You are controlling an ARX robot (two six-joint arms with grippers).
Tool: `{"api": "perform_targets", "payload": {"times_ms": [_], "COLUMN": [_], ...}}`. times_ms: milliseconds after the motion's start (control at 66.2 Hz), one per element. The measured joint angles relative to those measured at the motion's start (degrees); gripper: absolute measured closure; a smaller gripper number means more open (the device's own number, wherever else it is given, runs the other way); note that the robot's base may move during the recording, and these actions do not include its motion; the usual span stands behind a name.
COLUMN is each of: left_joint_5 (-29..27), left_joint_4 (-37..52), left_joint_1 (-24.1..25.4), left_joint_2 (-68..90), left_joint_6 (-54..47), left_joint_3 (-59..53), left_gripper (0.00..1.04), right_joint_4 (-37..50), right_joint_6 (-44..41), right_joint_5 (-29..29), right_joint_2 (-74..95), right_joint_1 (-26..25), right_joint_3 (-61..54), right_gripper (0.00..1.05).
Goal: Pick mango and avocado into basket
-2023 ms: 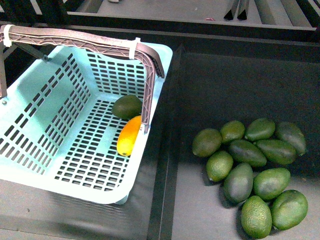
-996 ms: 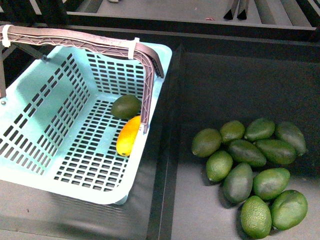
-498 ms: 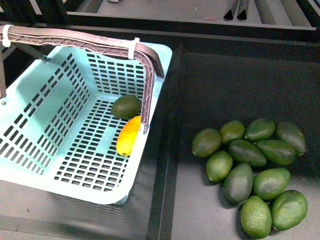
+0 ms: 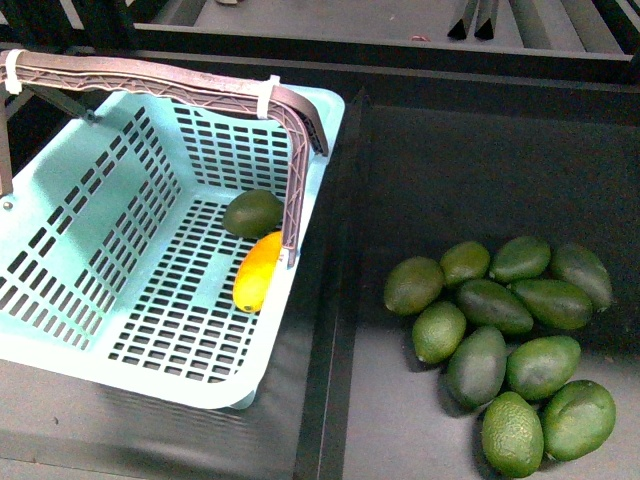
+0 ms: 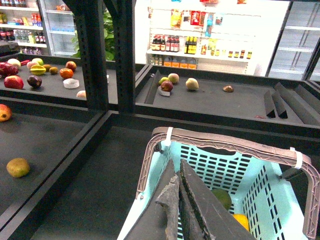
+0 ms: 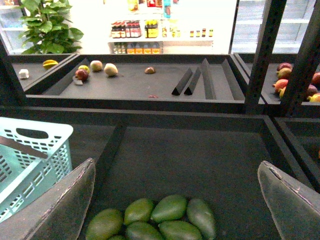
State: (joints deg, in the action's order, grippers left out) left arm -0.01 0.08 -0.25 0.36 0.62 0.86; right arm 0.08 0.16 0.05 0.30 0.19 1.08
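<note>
Lying side by side on the slotted floor of the aqua basket (image 4: 60, 290), the mango (image 4: 256, 272) and one avocado (image 4: 252, 213) are resting against the right wall beneath the brown handle (image 4: 180, 85), suggesting both picks are done. Spare avocados (image 4: 505, 345) are clustering in the right tray. Left gripper (image 5: 179, 200): fingers pressed together, holding nothing. Right gripper (image 6: 177, 200): fingers spread wide, empty, hovering above the pile.

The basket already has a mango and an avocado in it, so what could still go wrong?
The mango and avocado lie loose against the basket wall, so they might roll if it is bumped. The right gripper is open above the avocado pile; it might grab an extra one.
</note>
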Motion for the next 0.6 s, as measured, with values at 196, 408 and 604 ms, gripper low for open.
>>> {"api": "perform_targets", "payload": {"times_ms": [196, 408, 604], "left_joint_5": [0.0, 0.0, 0.0], "left_joint_4": [0.0, 0.0, 0.0], "left_joint_1": [0.0, 0.0, 0.0], "left_joint_2": [0.0, 0.0, 0.0], "left_joint_6": [0.0, 0.02, 0.02], "left_joint_3": [0.0, 0.0, 0.0], "left_gripper": [1.03, 0.77, 0.34], "right_joint_4": [0.0, 0.0, 0.0], "right_joint_6": [0.0, 0.0, 0.0], "right_joint_5": [0.0, 0.0, 0.0], "right_joint_2": [0.0, 0.0, 0.0], "right_joint_1": [0.0, 0.0, 0.0], "right_joint_3": [0.0, -0.02, 0.0], "right_gripper": [0.09, 0.09, 0.09]}}
